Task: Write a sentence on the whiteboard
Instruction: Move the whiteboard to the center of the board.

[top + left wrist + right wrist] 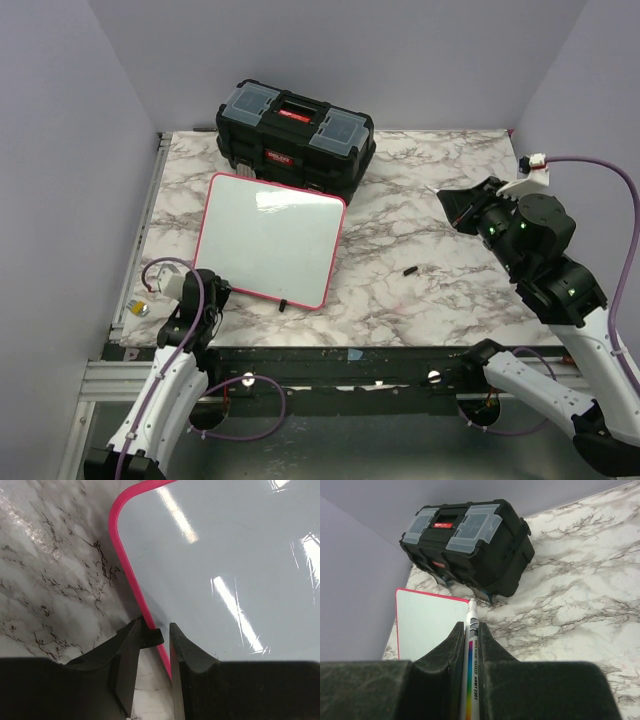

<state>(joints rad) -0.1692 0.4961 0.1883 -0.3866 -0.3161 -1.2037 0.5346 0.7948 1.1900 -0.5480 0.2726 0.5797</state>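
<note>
The whiteboard [270, 235] lies left of centre with a red rim and a blank, glossy face; no sentence shows on it. It also shows in the left wrist view [225, 555] and the right wrist view [427, 625]. My left gripper [208, 292] is at its near left edge. In the left wrist view the left gripper [155, 626] has its jaws slightly apart, straddling the rim and a small black foot [152, 637]. My right gripper [452, 205] hovers at the right, away from the board. In the right wrist view the right gripper [470, 626] is shut on an uncapped white marker [471, 655].
A black toolbox [295, 135] with a red latch stands just behind the board's far edge, also in the right wrist view [470, 545]. A small black marker cap [410, 270] lies on the marble table right of centre. A small yellow item [140, 308] sits at the near left edge.
</note>
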